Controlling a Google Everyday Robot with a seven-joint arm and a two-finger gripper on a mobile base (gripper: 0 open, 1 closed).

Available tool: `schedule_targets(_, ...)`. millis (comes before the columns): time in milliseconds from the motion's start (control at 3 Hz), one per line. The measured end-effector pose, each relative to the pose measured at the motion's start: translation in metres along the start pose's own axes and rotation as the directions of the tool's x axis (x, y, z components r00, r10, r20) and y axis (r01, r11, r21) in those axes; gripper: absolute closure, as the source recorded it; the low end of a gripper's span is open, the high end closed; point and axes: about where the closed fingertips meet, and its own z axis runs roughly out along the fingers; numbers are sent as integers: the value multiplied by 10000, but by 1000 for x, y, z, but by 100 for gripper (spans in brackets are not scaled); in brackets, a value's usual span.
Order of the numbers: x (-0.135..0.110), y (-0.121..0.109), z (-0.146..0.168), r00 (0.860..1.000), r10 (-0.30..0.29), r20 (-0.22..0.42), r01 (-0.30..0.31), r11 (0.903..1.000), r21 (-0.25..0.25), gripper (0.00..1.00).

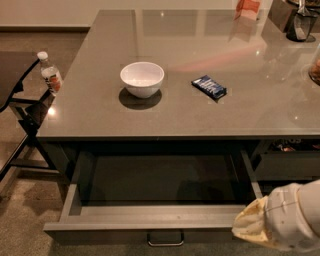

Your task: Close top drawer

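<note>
The top drawer [125,226] is pulled far out from under the grey counter [200,55]. It is wide and shallow, and its inside [160,180] is dark and holds nothing I can see. Its small loop handle [165,239] sits at the centre of the flat grey front, at the bottom edge of the view. My gripper [247,227] is the cream-and-white end of my arm at the lower right. It is at the right end of the drawer front, level with the drawer's top rim. I cannot tell whether it touches the front.
On the counter are a white bowl [142,78] and a blue packet [209,87]. A carton [247,7] and a dark container [300,22] stand at the back right. A water bottle [51,75] sits on a chair [22,112] at the left. A neighbouring cabinet's drawer [285,162] is on the right.
</note>
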Motion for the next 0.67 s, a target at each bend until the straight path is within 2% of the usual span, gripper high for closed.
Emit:
schedule_targets(333, 3, 13, 24, 9956, -200, 914, 169, 9992, 355, 100)
schedule_targets(667, 5, 20, 46, 9877, -1014, 1189, 941, 9934, 650, 100)
